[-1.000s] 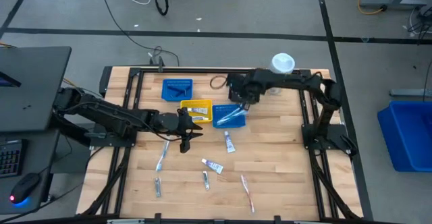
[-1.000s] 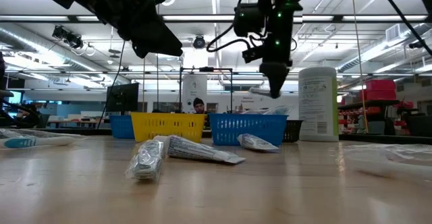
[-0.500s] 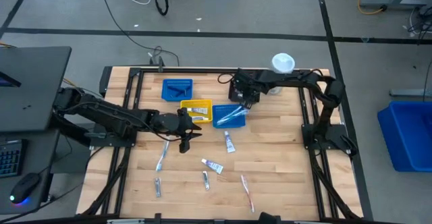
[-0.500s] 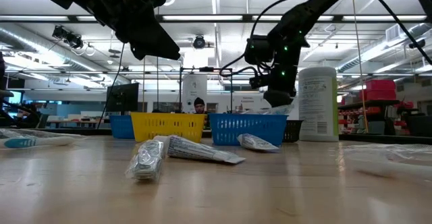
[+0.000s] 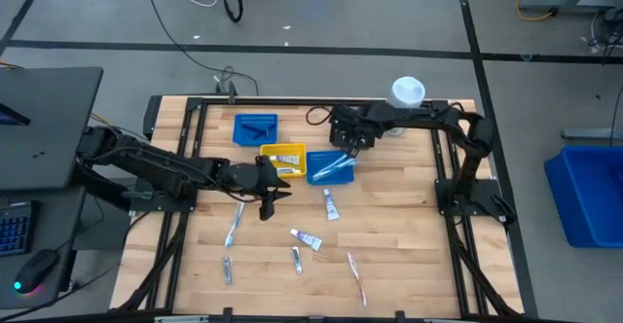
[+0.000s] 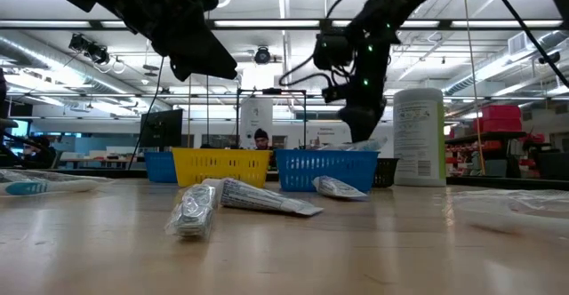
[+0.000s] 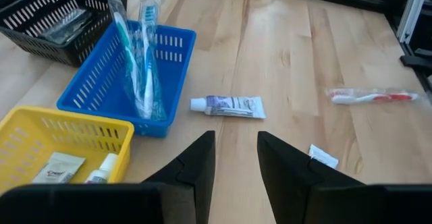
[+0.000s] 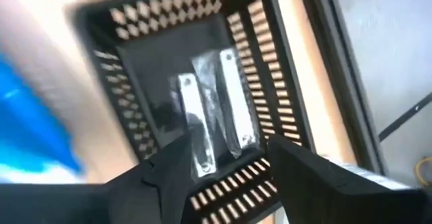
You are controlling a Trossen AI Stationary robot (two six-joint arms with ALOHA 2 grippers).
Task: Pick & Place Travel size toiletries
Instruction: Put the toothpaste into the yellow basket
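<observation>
My right gripper [image 8: 223, 160] hangs over the black bin [image 8: 270, 75], fingers parted and empty; two wrapped nail clippers lie inside it. I judge the release done: lift straight up, clear of the rim. My left gripper [image 7: 233, 156] hovers near mid-table, fingers apart, holding nothing, aimed toward a mini tube [image 7: 227, 106]. The blue bin [image 7: 101, 82] holds toothbrushes [image 7: 138, 55]; the yellow bin [image 7: 40, 126] holds small tubes. Several toiletries [image 5: 310, 238] remain loose on the table [image 5: 409, 226].
</observation>
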